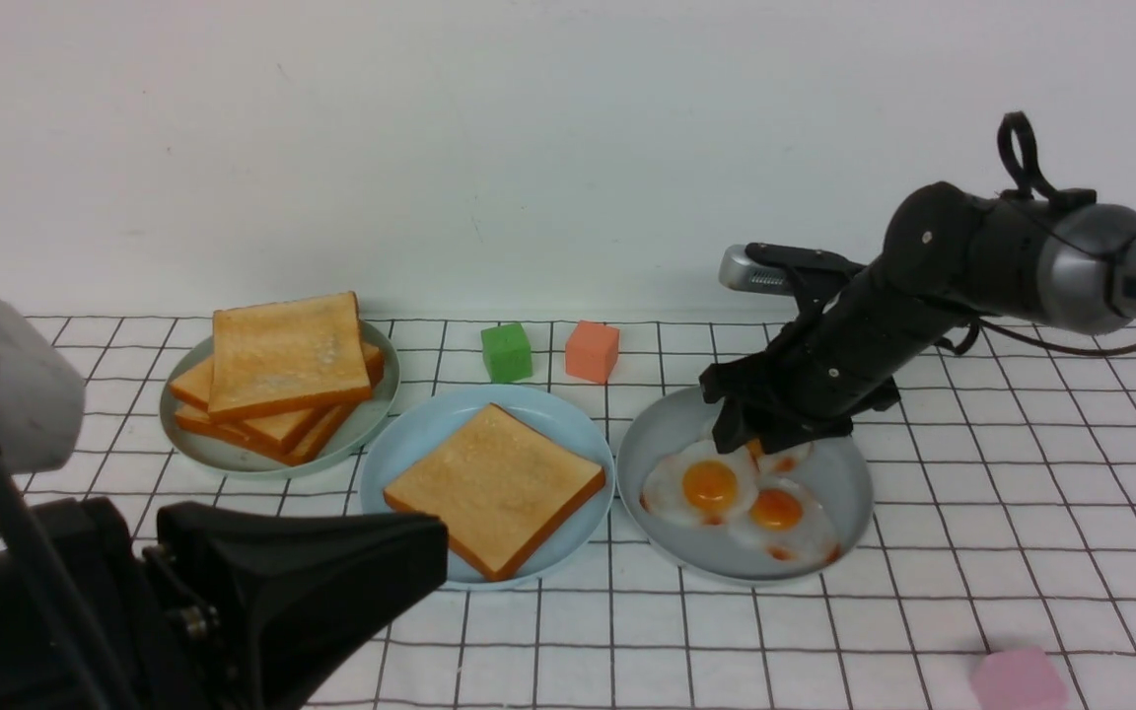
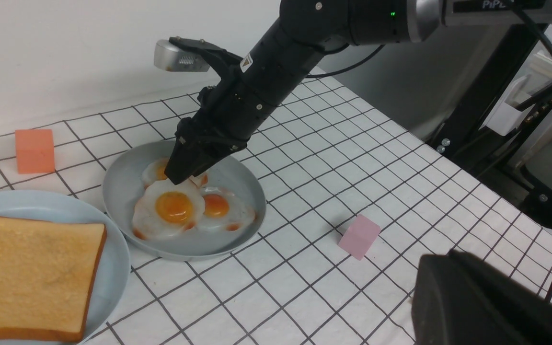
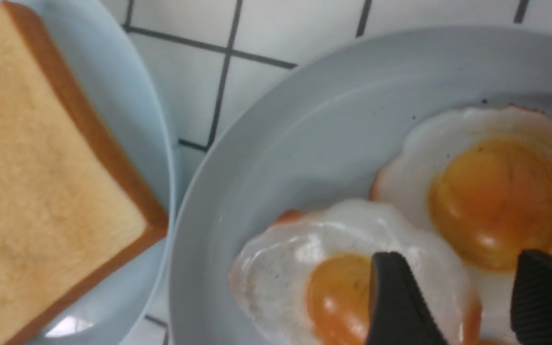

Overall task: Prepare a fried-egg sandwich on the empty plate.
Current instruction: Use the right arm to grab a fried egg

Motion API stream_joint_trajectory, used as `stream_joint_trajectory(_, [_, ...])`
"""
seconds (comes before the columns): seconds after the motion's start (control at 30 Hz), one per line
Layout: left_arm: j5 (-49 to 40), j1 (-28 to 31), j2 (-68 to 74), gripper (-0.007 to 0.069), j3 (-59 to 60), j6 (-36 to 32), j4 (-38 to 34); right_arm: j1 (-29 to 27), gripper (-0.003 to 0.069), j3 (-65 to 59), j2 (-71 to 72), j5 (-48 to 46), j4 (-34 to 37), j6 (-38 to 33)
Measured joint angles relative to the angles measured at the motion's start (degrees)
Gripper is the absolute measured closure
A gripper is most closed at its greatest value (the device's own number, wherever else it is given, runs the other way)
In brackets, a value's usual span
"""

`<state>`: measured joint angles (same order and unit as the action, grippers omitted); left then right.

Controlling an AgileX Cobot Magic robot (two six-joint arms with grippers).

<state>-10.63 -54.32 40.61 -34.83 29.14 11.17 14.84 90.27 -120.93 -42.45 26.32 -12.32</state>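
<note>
My right gripper (image 1: 750,439) is down low over the back of the grey plate (image 1: 844,473). Its two fingers (image 3: 398,297) stand wide apart, and they hold nothing. Three eggs (image 1: 711,485) lie in that plate, bunched close together. In the right wrist view, one finger sits in front of the yolk of one egg. The other finger is off to the side of it. I cannot tell if the fingers touch the eggs or just hang over them.

The blue plate (image 1: 410,444) is in the middle, just beside the grey plate on its left. One toast (image 1: 494,488) lies flat on it, with its top bare. All the eggs are in the grey plate.

Further left, a pale green plate (image 1: 376,409) holds a pile of toast (image 1: 282,375).

Behind the blue plate, a green block (image 1: 507,352) and an orange block (image 1: 593,351) stand side by side. A pink block (image 1: 1017,678) sits near the front on the right, well apart from the plates.

My left gripper (image 1: 420,557) is held high at the front left, near the front edge of the blue plate. It is closed tight with nothing in it.

Everything sits on a white cloth (image 1: 1022,444) with black lines.
</note>
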Motion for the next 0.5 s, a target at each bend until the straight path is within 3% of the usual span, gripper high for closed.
stream_joint_trajectory(0.5, [0.05, 0.00, 0.00, 0.0637, 0.00, 0.00, 0.05, 0.35, 0.0306, 0.30, -1.76, -0.46, -0.07, 0.23])
